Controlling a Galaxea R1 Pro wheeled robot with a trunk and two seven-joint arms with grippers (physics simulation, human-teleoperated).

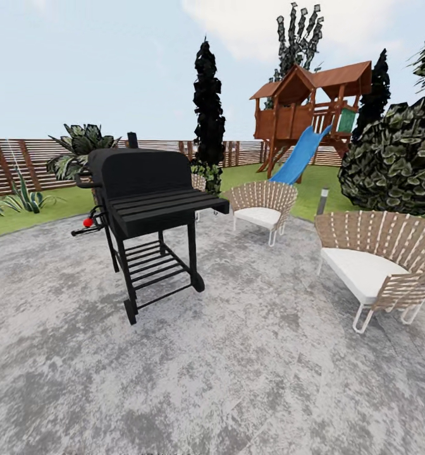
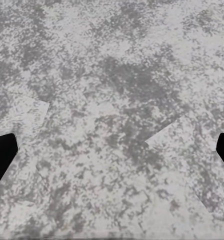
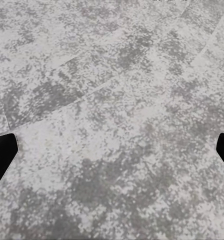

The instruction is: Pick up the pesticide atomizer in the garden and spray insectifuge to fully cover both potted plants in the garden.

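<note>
Meanwhile, the robot is facing a black grill (image 1: 150, 202) on the grey paved patio (image 1: 250, 379), with two woven chairs (image 1: 262, 205) to the right and a wooden fence (image 1: 23, 165) far left. Both the left gripper (image 2: 112, 150) and the right gripper (image 3: 112, 150) are hanging over bare paving, fingers spread wide apart and holding nothing. With the pesticide atomizer and potted plants not in sight, searching the lawn edges seems wise.
</note>
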